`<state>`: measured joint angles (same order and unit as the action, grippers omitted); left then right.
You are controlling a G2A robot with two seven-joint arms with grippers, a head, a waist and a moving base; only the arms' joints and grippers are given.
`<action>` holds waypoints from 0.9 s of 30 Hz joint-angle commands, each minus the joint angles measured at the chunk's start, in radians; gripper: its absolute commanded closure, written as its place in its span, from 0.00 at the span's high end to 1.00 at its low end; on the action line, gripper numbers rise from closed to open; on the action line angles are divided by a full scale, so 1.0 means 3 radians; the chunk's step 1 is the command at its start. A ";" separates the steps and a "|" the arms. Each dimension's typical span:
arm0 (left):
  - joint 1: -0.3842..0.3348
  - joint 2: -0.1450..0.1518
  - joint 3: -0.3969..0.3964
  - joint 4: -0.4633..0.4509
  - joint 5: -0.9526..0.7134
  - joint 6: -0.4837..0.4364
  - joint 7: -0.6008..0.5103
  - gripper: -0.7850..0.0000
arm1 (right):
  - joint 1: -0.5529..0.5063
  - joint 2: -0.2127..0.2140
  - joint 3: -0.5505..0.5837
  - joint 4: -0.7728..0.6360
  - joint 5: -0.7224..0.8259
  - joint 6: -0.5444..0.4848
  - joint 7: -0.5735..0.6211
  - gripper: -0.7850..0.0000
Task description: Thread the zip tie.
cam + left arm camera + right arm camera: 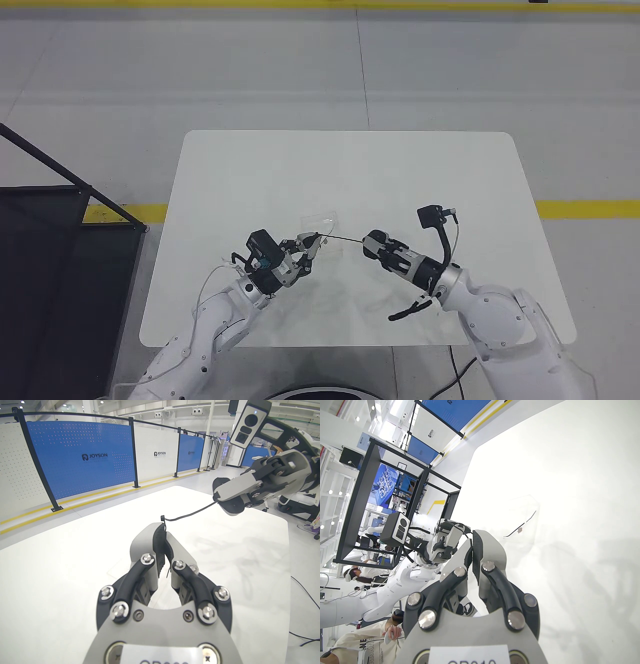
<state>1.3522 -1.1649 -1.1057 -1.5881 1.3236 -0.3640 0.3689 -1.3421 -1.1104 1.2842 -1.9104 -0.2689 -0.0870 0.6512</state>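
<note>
floor: pale grey floor (300, 60), yellow line (590, 208) crossing behind table | furniture: white table (230, 170) with rounded corners; black-framed mesh panel (40, 270) near its left side | walls: blue panels (82, 462) and white perforated panels (155, 467) between black posts (133, 452) | light: bright ceiling lamps (357, 418), indoor hall

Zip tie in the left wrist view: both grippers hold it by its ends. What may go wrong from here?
1. The right gripper pinches only the thin tail of the zip tie; it could slip out.
2. The head sticks out just past the left gripper; a pull might twist it and spoil the aim.
</note>
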 commanded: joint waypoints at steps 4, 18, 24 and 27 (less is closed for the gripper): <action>0.0000 0.0000 0.0000 0.0000 0.0000 0.0000 0.0000 0.00 | 0.0013 0.0000 -0.0011 0.0008 0.0000 0.0010 0.0000 0.00; 0.0020 -0.0004 -0.0003 -0.0040 -0.0005 0.0036 -0.0045 0.00 | 0.0038 -0.0003 -0.0039 0.0020 0.0014 0.0040 -0.0012 0.00; 0.0036 -0.0011 -0.0014 -0.0056 0.0002 0.0052 -0.0054 0.00 | 0.0025 0.0001 -0.0017 0.0016 0.0025 0.0033 -0.0012 0.00; 0.0042 -0.0015 -0.0018 -0.0058 -0.0002 0.0060 -0.0054 0.00 | 0.0019 0.0003 -0.0010 0.0012 0.0027 0.0031 -0.0009 0.00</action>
<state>1.3643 -1.1689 -1.1108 -1.6054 1.3230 -0.3471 0.3533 -1.3360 -1.1097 1.2807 -1.9065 -0.2610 -0.0776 0.6480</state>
